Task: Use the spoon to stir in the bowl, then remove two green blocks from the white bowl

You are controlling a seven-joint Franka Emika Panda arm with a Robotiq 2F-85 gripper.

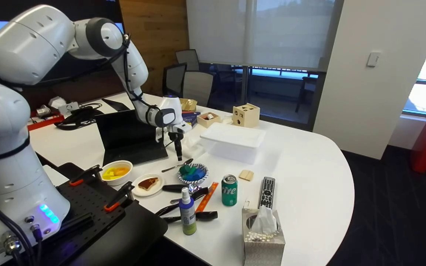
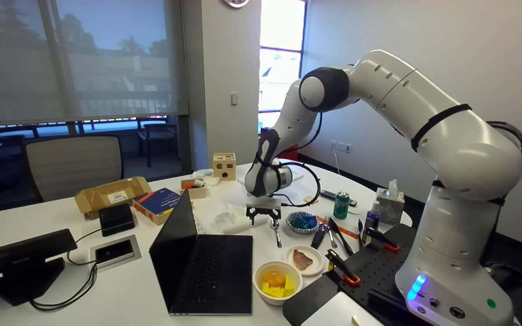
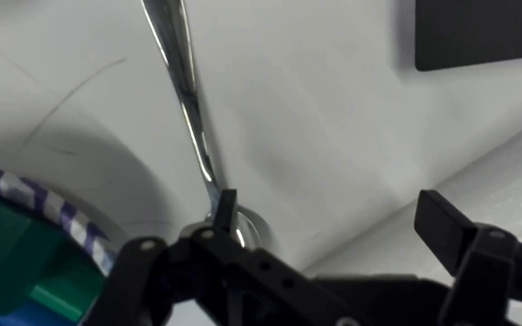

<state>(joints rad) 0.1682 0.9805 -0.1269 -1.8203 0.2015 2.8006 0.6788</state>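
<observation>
Spoon (image 3: 186, 83) is seen under one side of the jaws (spread wide, nothing held), handle crossing their closing line.

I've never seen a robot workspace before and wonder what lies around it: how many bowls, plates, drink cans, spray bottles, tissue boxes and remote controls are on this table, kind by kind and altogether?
Bowls: 2 (patterned bowl, plain white bowl)
Plate: 1
Drink can: 1
Spray bottle: 1
Tissue box: 1
Remote control: 1
Total: 7
</observation>
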